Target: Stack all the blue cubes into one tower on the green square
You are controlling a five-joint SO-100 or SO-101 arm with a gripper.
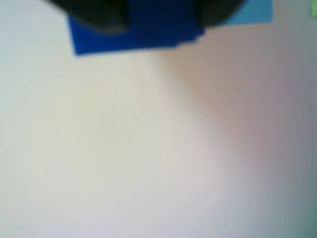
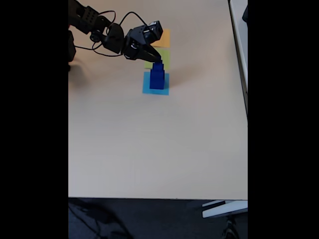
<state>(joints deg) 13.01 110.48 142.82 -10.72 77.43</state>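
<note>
Fixed view: claw (image 2: pixel 158 61) at tower (image 2: pixel 157 77) top, grip state unclear.

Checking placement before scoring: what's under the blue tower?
The tower stands on the light-blue square, whose edges show around its base. The green square lies behind it. The middle of the light-blue square is covered.
</note>
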